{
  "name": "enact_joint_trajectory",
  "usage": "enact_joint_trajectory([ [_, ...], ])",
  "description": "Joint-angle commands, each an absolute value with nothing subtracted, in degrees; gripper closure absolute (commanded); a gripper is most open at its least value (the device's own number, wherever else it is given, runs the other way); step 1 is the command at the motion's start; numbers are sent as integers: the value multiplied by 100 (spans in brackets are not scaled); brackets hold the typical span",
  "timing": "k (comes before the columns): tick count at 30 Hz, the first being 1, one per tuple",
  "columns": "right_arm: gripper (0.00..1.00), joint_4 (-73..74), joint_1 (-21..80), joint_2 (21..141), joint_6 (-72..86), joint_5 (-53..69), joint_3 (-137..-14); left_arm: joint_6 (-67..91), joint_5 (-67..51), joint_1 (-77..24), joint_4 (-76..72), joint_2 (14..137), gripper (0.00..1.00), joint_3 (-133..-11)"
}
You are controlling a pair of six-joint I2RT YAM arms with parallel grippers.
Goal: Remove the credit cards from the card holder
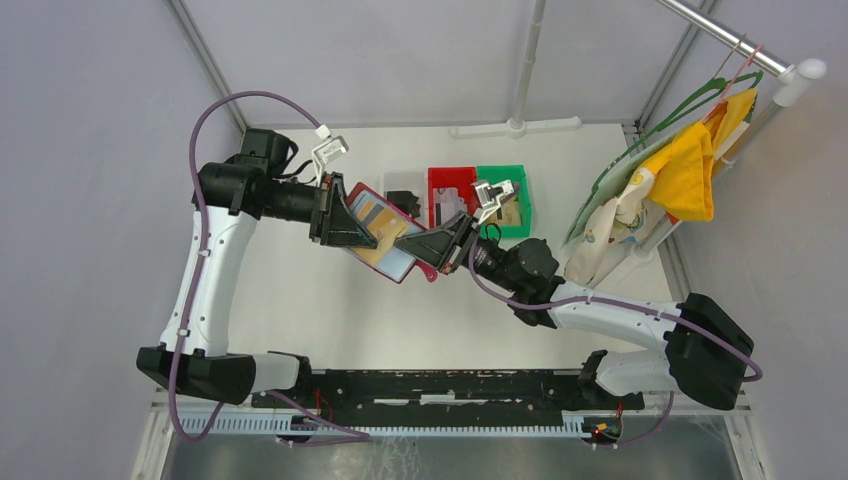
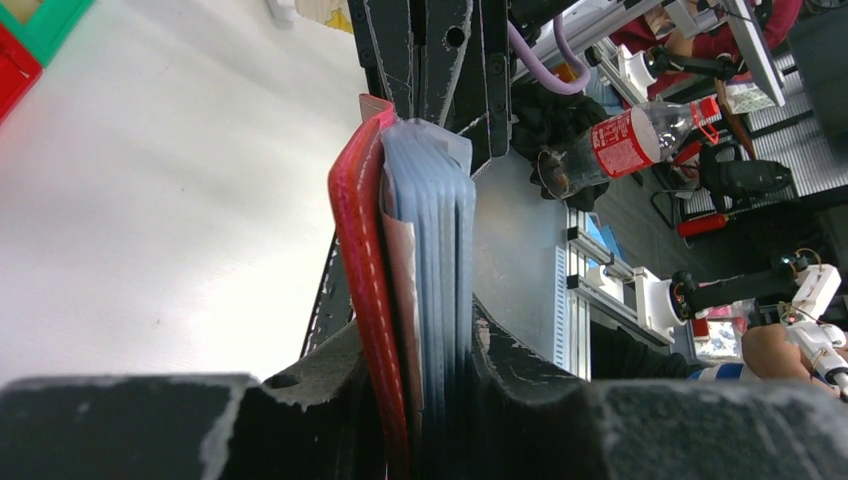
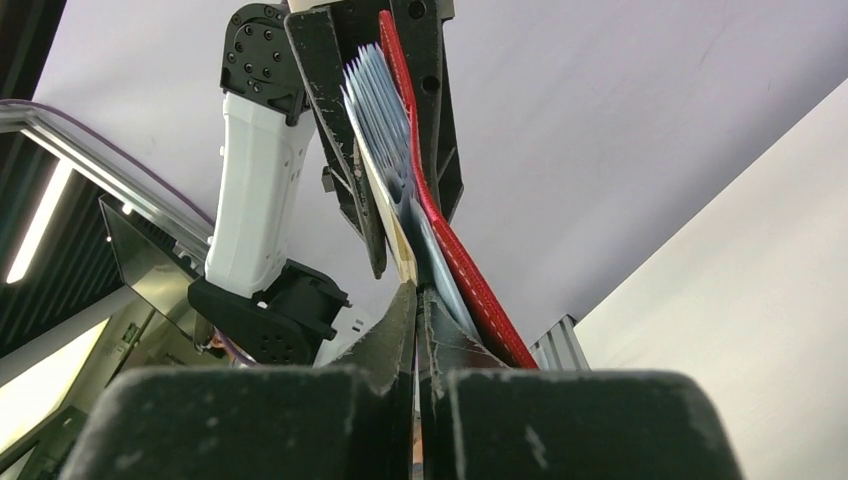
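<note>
The dark red card holder [image 1: 363, 196] hangs open above the table's middle, with its blue-grey sleeves [image 1: 400, 262] showing. My left gripper [image 1: 352, 228] is shut on its left side. The left wrist view shows the red cover [image 2: 362, 270] and the stacked sleeves [image 2: 440, 250] clamped between my fingers [image 2: 520, 370]. A tan credit card [image 1: 383, 245] sticks out of the sleeves. My right gripper [image 1: 428, 247] is shut on this card's edge [image 3: 398, 240], right beside the red cover [image 3: 455, 260]. Any other cards are hidden in the sleeves.
A red bin [image 1: 450, 178] and a green bin [image 1: 512, 178] stand at the back centre, with a small black object [image 1: 402, 200] to their left. A rack with a yellow cloth [image 1: 690, 165] and hangers stands at the right. A white tube [image 1: 515, 126] lies along the back edge.
</note>
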State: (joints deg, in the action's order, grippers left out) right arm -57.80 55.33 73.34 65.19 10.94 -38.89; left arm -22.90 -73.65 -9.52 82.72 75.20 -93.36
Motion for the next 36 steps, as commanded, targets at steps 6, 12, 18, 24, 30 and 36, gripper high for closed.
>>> enact_joint_trajectory([
  [6,71,-5921,5450,7462,6495,1048,-4083,-1429,-7855,-870,7564,7191,86,-9437],
  [12,55,-6311,5535,7866,6776,1101,-4449,-405,-7743,-857,6461,6878,98,-9030],
  [18,59,-6864,5546,7972,6931,1266,-4559,-192,-7560,-855,6192,6768,98,-8959],
  [24,55,-7006,5543,7895,6972,1509,-4525,-359,-7217,-844,6388,6826,98,-9020],
  [30,56,-6853,5546,7671,6839,1392,-4354,-379,-7089,-844,6405,6837,98,-8990],
  [36,58,-7115,5546,7930,7031,1539,-4547,-500,-7135,-849,6526,6846,98,-9018],
])
